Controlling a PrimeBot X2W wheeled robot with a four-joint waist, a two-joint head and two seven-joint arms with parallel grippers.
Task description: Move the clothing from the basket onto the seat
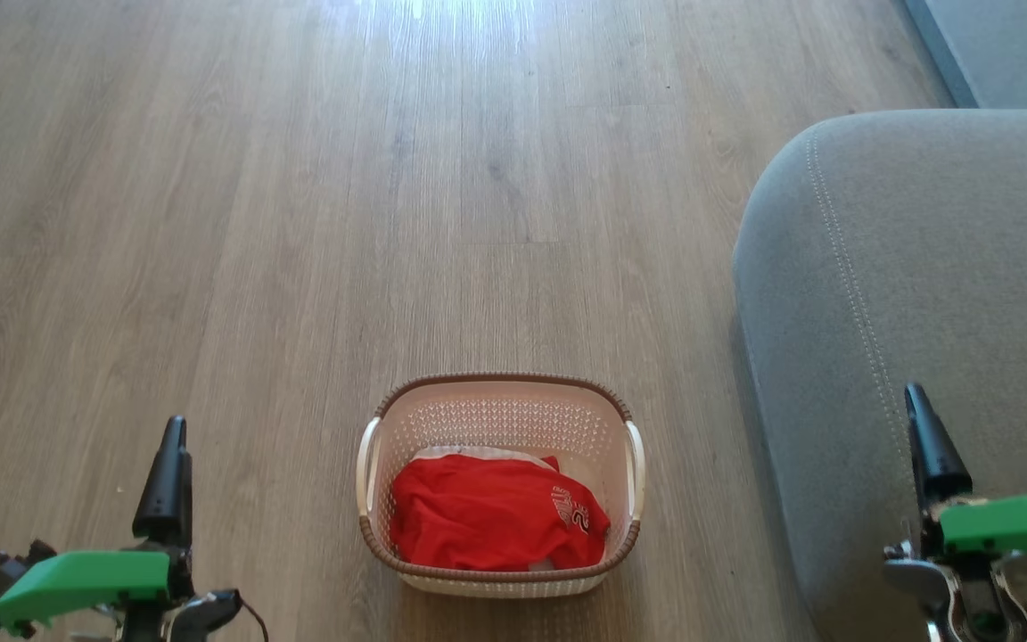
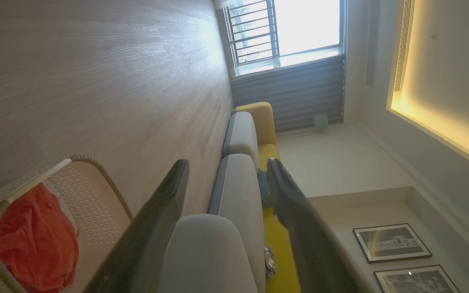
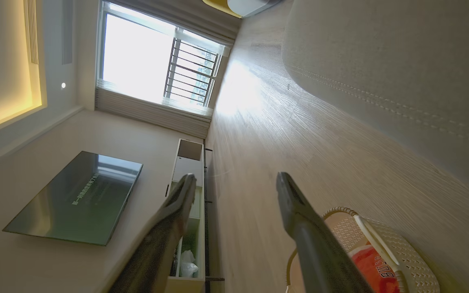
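The large grey upholstered fabric seat (image 1: pixel 924 312) lies at the robot's right, and near it on the pale wooden floor (image 1: pixel 299 223) stands the small cream perforated plastic basket (image 1: pixel 505 412), the bright red fabric clothing (image 1: pixel 487 515) bunched inside. The first pick looks not yet begun: the left gripper (image 2: pixel 226 162) and the right gripper (image 3: pixel 234 179) flank the basket with fingers apart and empty, so one must reach down and pinch the fabric.

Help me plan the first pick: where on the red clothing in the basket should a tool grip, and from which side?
Probably a raised fold near the middle of the clothing, from straight above: the basket walls close off every side, and the crumpled fabric lies low inside.
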